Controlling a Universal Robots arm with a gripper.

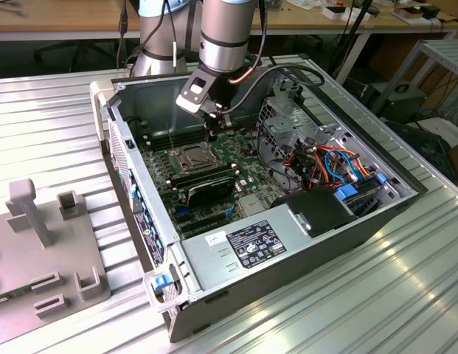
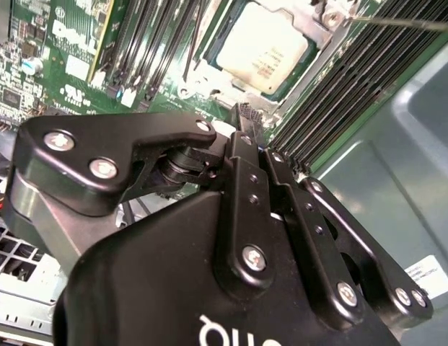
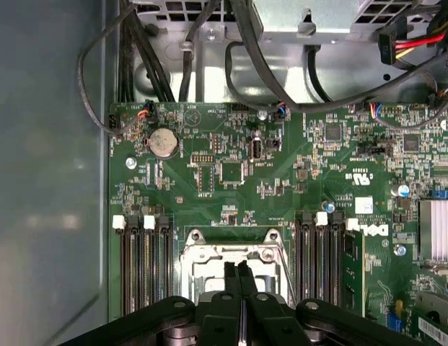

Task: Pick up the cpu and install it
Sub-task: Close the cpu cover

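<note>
**Hidden, Clipped, Too Small**

In the first wrist view the gripper [image 3: 238, 270] covers the middle of the socket [image 3: 202, 254]. The socket's near half is lost behind the black linkage and the picture's edge (nothing lying in it can be judged there). In the second wrist view the gripper's body hides much of the board [image 2: 61, 43]. The socket's far side runs off the edge, and the markings on the cpu [image 2: 263, 47] are too small to make out. In the exterior view the arm [image 1: 225, 37] is cut off at the top edge and a grey fixture [image 1: 44, 243] at that view's left edge. There the cpu is too small to tell from its frame.
</note>
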